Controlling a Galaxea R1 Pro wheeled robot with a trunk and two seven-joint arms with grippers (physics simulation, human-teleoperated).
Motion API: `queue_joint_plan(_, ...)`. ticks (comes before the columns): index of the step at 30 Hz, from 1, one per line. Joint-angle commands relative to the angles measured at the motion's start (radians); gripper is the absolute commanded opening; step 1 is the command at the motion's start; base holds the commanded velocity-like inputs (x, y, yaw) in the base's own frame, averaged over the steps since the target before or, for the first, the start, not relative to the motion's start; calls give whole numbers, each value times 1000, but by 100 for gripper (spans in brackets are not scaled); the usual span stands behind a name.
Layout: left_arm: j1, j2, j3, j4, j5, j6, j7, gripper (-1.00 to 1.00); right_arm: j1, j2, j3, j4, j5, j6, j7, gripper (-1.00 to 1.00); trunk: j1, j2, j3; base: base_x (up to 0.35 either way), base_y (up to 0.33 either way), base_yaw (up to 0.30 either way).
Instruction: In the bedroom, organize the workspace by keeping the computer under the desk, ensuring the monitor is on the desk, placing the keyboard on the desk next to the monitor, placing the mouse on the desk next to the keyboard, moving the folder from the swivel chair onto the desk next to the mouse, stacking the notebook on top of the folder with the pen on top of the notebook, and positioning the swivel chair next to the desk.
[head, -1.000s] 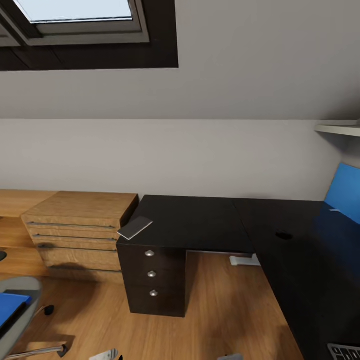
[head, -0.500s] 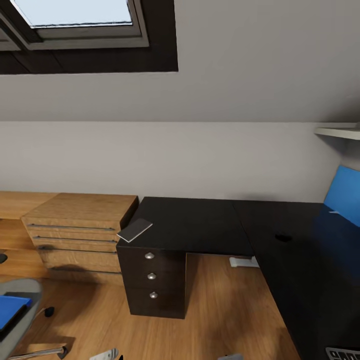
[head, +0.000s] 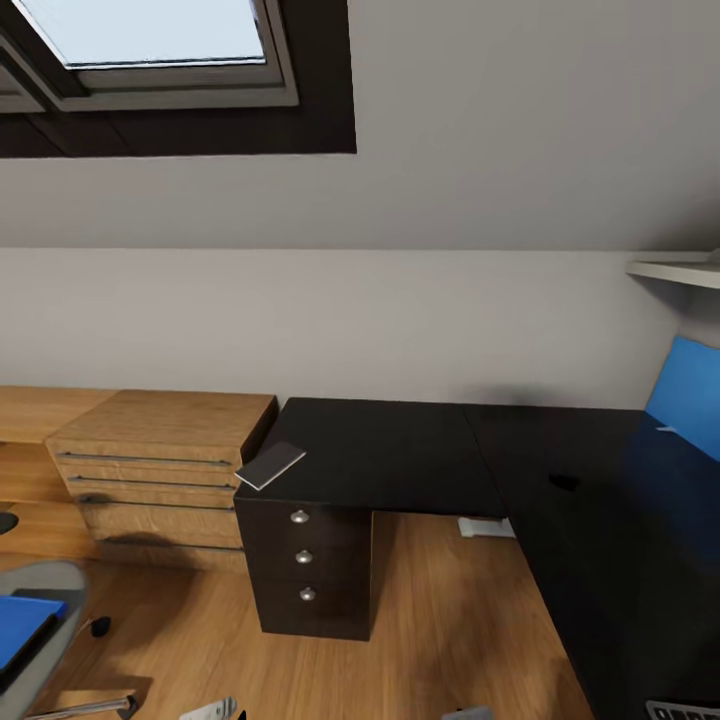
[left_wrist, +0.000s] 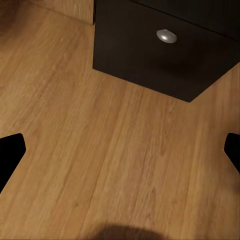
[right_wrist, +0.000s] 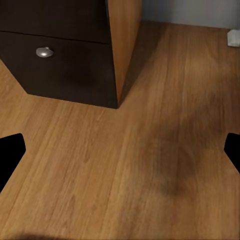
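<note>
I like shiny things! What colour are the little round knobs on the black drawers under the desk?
Shiny silver-grey. The three round knobs on the black three-drawer pedestal show best in the head view.

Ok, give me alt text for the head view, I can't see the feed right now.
A black L-shaped desk fills the corner under a sloped ceiling, with a thin grey notebook lying at its left edge above the drawer pedestal. A wooden drawer cabinet stands beside it; a blue folder lies on the swivel chair, lower left.

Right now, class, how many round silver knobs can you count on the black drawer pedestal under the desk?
3, stacked vertically down the pedestal front: top knob, middle knob, bottom knob. None appear hidden.
</note>
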Motion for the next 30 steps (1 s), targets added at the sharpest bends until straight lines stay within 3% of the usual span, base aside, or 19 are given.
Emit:
queue_joint_plan(1, -1, 0, -3, 1, 11, -2, -7, 100, -1, -1, 9, 1, -10, -5, -4, 100, -4, 7, 2, 0, 0, 0)
queue_joint_plan(22, -1, 1, -1, 1, 11, -2, -8, 100, -1, 4, 12, 0, -8, -13, -5, 100, -84, 154, 68, 0, 0, 0)
queue_joint_plan(30, -1, 2, -1, 1, 11, -2, -11, 100, -1, 7, 13, 1, -10, -13, -5, 100, -115, 210, 97, 0, 0, -159)
